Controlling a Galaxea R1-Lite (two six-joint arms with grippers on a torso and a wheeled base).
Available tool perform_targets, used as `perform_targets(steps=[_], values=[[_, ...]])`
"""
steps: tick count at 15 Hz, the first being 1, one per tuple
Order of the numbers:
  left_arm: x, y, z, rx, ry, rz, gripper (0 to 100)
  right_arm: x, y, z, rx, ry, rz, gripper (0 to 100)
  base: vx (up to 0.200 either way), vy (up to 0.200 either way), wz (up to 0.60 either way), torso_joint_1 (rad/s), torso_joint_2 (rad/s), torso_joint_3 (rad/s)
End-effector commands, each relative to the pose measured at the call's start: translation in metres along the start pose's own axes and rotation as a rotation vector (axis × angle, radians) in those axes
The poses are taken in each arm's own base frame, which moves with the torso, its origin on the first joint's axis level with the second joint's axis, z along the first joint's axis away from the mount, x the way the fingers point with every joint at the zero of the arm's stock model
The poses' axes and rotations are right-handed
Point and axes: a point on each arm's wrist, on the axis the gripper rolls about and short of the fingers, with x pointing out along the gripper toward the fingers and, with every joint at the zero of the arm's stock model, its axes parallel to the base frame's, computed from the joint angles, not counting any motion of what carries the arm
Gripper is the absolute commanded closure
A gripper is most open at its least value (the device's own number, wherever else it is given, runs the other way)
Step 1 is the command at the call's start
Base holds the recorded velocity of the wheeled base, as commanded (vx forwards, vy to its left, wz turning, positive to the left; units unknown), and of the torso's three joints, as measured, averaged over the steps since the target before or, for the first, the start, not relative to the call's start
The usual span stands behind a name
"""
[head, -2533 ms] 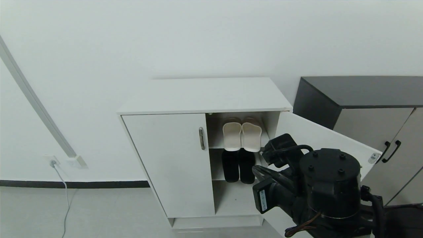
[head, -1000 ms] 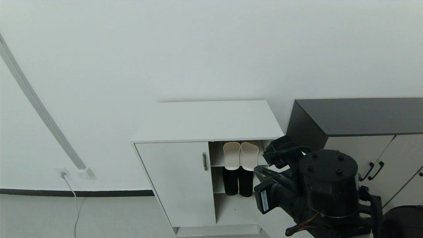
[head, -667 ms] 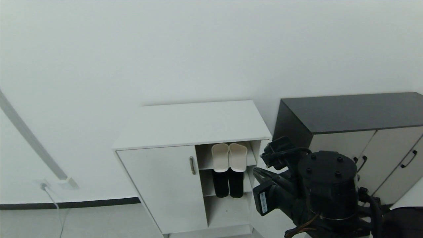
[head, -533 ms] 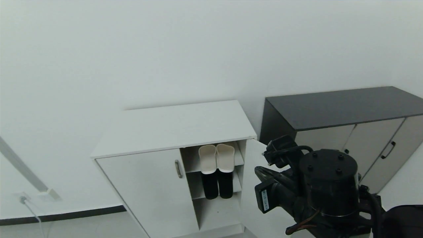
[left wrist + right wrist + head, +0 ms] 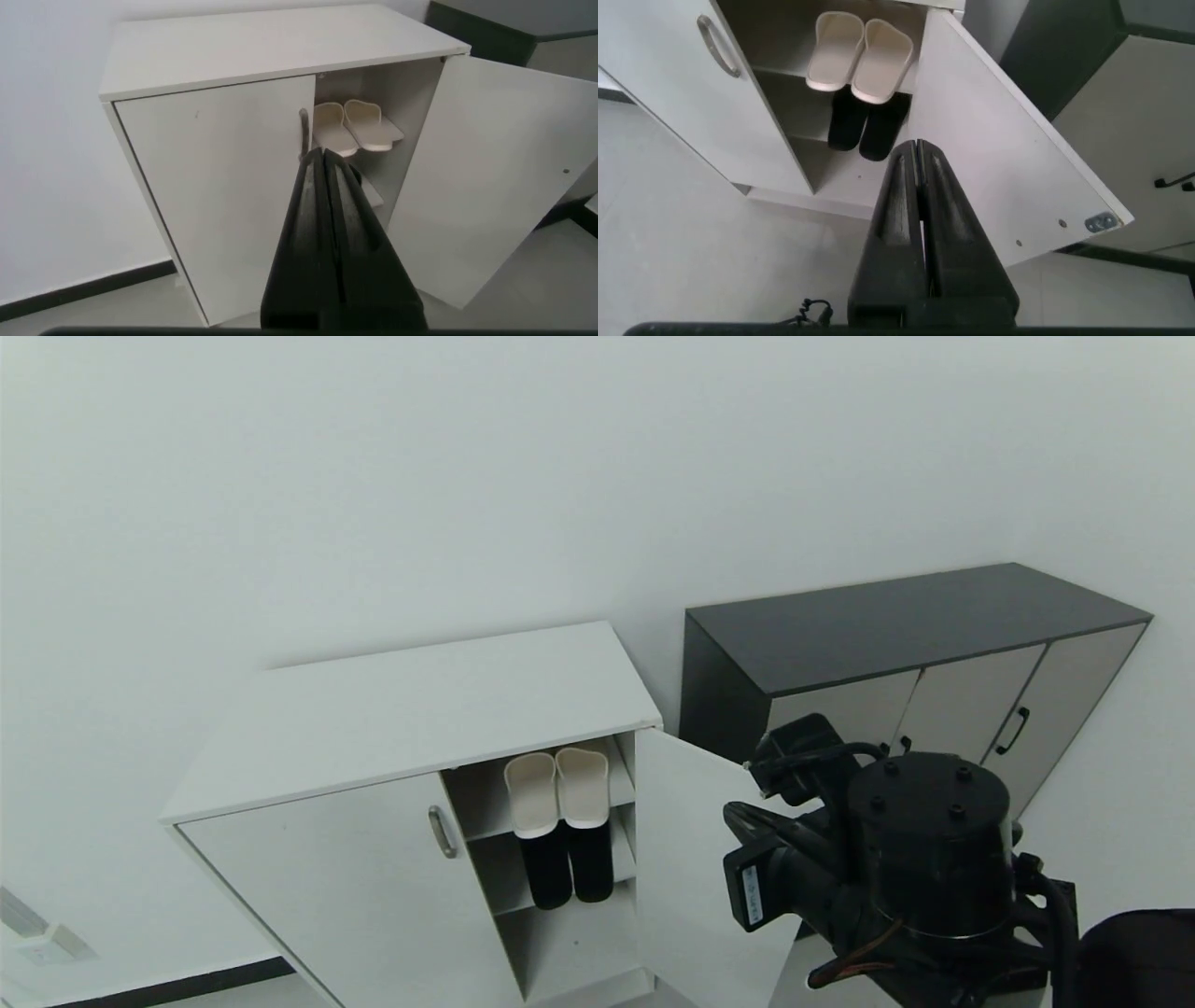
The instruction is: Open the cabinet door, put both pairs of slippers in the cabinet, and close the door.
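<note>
The white cabinet [image 5: 411,709] has its right door [image 5: 691,859] swung open and its left door [image 5: 355,896] closed. A white pair of slippers [image 5: 557,789] lies on the upper shelf, and a black pair [image 5: 569,868] sits on the shelf below. My right gripper [image 5: 920,145] is shut and empty in front of the open door [image 5: 1008,159], off from the white slippers [image 5: 859,61] and black slippers [image 5: 868,126]. My left gripper [image 5: 323,154] is shut and empty, held before the cabinet front near the left door's handle [image 5: 304,126].
A dark-topped sideboard [image 5: 896,625] with grey doors stands against the wall right of the cabinet, close behind the open door. Bare floor [image 5: 691,243] lies in front of the cabinet. The bottom compartment [image 5: 579,943] holds nothing.
The head camera has turned right, so the cabinet now sits lower left and more of the sideboard shows. Both pairs of slippers stay on their shelves.
</note>
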Motion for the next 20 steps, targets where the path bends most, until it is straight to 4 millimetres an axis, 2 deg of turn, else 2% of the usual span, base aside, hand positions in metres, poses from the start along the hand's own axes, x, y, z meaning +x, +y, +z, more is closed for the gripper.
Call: perform_targets(steps=[1,6,10,13,16,20], values=[[0.000,0.000,0.000,0.000,0.000,0.000,100,0.000,0.000,-0.001,-0.001,0.001,0.001,100,-0.200,0.000,0.00,0.007,0.00,0.012],[0.000,0.000,0.000,-0.002,0.000,0.000,100,0.000,0.000,-0.001,-0.003,0.004,-0.001,100,-0.200,0.000,0.00,0.004,0.00,0.000],[0.000,0.000,0.000,-0.002,0.000,0.000,100,0.008,-0.014,0.000,0.009,0.007,-0.050,100,0.000,0.000,0.00,0.000,0.00,0.000],[0.000,0.000,0.000,0.000,0.000,0.000,100,0.027,-0.040,0.002,0.034,0.012,-0.102,100,0.000,0.000,0.00,0.000,0.00,0.000],[0.000,0.000,0.000,0.000,-0.002,0.000,100,0.061,-0.077,0.002,0.074,0.023,-0.194,100,0.000,0.000,0.00,0.000,0.00,0.000],[0.000,0.000,0.000,0.000,0.002,0.000,100,0.101,-0.119,-0.009,0.117,0.022,-0.287,100,0.000,0.000,0.00,0.000,0.00,0.000]])
